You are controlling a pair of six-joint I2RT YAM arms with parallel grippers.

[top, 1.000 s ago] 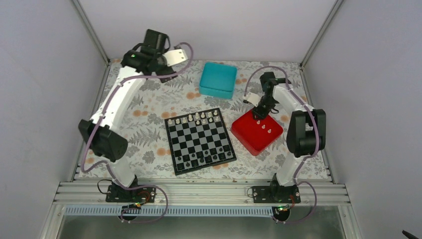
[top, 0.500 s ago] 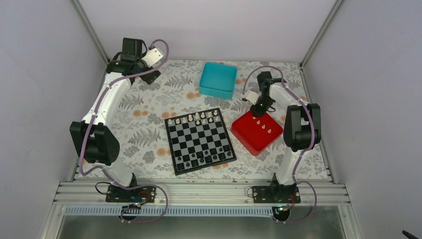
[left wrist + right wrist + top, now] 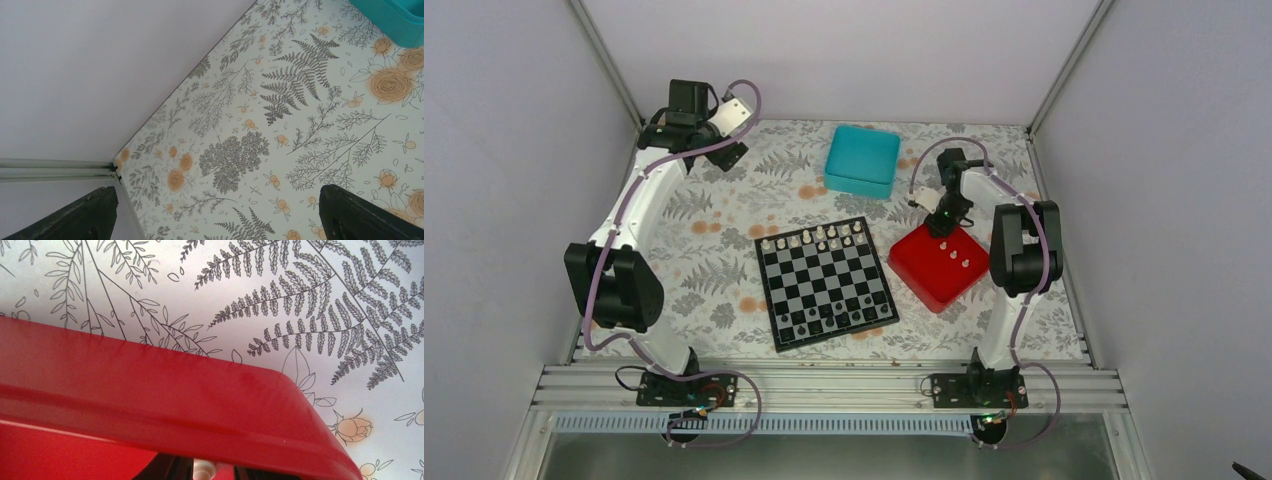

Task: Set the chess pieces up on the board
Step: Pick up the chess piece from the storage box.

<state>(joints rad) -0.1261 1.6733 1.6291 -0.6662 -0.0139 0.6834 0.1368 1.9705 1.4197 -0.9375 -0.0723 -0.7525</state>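
While right tool [image 3: 943,231] straddles white chess piece [image 3: 203,469] on red tray [image 3: 150,405], grip unclear; left tool [image 3: 217,202] wide open.

My two arms, white shells on black joints.
Each black base plate is bolted onto the rail [image 3: 824,385], with thin red and black wires curling beside it. Beyond the rail the left arm [image 3: 639,215] and right arm [image 3: 1014,250] show white links, chunky black joint housings, a lilac-grey cable looping alongside and a white block near the wrist. The left gripper [image 3: 215,222] has matte black wedge fingers [image 3: 75,215].
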